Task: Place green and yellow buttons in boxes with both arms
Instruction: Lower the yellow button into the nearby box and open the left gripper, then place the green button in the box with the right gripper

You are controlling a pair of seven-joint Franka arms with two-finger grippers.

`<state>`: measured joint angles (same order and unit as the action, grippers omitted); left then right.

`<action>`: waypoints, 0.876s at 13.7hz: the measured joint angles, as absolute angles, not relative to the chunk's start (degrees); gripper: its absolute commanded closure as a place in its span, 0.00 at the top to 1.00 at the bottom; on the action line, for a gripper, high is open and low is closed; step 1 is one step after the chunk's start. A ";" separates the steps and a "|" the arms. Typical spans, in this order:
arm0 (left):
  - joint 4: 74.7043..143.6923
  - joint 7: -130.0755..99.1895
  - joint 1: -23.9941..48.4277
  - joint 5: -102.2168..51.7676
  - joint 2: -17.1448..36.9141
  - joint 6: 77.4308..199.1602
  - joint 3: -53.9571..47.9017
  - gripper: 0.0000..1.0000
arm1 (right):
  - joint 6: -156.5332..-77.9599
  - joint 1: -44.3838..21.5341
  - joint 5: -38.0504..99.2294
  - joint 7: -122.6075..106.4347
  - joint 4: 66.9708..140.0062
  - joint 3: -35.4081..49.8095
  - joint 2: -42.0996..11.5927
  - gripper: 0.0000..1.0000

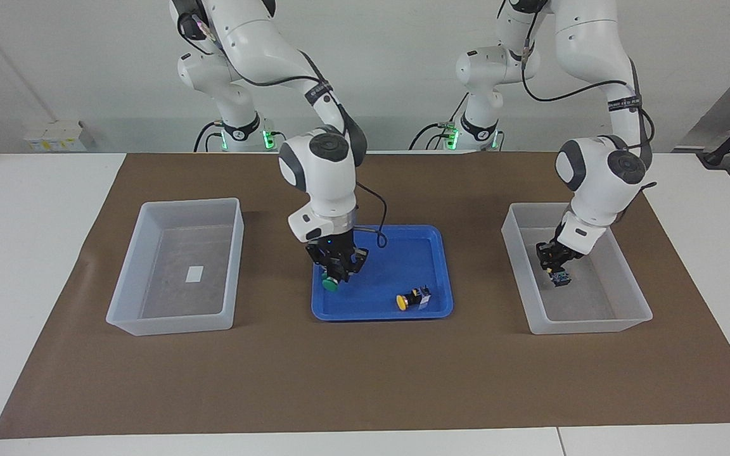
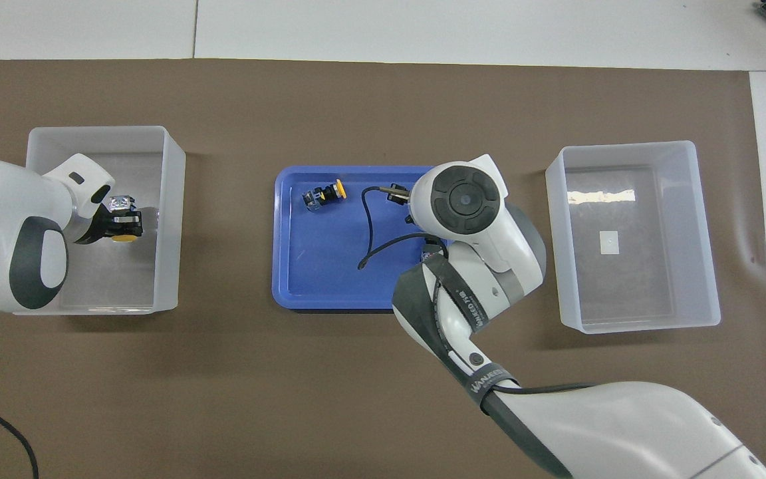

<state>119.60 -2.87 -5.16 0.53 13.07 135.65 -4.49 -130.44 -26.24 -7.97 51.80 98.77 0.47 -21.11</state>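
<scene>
L gripper low inside box at L arm's end, clamped on yellow button. R gripper over blue tray, clamped on green button. Other yellow button lying in tray.

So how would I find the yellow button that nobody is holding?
Look at the blue tray in the middle of the brown mat, between the two clear boxes. The loose yellow button lies on its side on the tray's floor, at the edge farther from the robots. The other yellow one is held over a box.
</scene>
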 measured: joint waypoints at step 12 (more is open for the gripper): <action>115.47 -2.39 -5.13 0.58 14.96 133.72 -4.63 0.76 | -122.39 -3.28 -3.18 3.39 115.17 0.24 -3.43 0.00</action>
<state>115.47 -2.39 -5.13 0.58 14.96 133.72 -4.63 -122.39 -3.28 -3.18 3.39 115.17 0.24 -3.43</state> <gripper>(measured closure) 0.273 0.595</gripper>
